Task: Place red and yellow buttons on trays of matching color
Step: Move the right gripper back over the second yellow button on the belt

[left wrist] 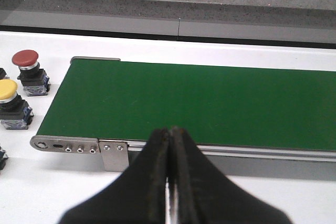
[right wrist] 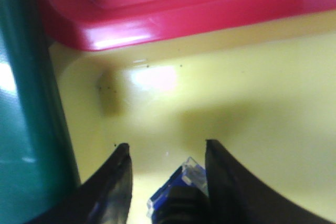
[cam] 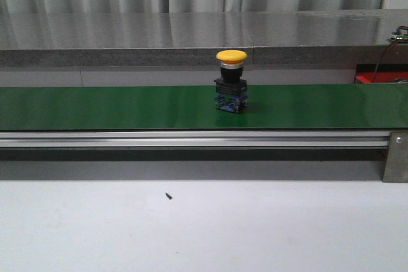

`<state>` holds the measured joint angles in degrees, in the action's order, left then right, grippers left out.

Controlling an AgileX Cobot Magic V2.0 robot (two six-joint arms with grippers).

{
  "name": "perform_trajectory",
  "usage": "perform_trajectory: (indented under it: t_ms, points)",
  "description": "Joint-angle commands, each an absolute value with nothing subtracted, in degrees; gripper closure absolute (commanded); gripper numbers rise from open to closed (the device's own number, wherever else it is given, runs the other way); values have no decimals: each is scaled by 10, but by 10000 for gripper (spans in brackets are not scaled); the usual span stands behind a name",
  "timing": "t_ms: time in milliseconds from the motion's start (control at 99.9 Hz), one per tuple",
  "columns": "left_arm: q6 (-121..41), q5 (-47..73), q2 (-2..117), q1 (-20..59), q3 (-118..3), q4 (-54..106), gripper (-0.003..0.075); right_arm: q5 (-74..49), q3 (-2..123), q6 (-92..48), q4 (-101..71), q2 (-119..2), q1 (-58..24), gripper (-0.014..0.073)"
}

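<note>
I see a yellow button (cam: pixel 231 81) upright on the green belt (cam: pixel 95 107) — left gripper (left wrist: pixel 171 145) pressed together, right gripper (right wrist: pixel 167 161) spread around a button base (right wrist: pixel 181 190) over the yellow tray (right wrist: pixel 236 108).

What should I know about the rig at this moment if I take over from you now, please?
Left claw: shut, empty, above the near edge of the green belt.
Right claw: open over the yellow tray, a button base between its fingers; cap colour hidden. The red tray lies beside the yellow one.
Left to do: a yellow button on the belt; a red button and another yellow one wait off the belt's end.
</note>
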<state>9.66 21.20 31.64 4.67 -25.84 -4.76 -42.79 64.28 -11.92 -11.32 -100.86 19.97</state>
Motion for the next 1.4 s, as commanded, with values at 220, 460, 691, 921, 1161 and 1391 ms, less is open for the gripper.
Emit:
perform_trajectory:
  t_ms: [220, 460, 691, 921, 1161, 1391]
  points:
    - [100, 165, 317, 50, -276, -43, 740, -413, 655, -119, -123, -989, 204, 301]
    - [100, 165, 317, 50, -276, -43, 739, -411, 655, -119, -123, -989, 204, 235]
    - [100, 165, 317, 50, -276, -43, 740, -406, 655, -119, -123, -989, 204, 106]
    - [100, 165, 317, 50, -276, -43, 740, -387, 658, -119, -122, -976, 205, 91]
    - [100, 165, 317, 50, -276, -43, 740, -379, 659, -119, -122, -906, 205, 91]
    - [100, 165, 317, 50, -276, -43, 740, -401, 659, -168, -137, -817, 168, 91]
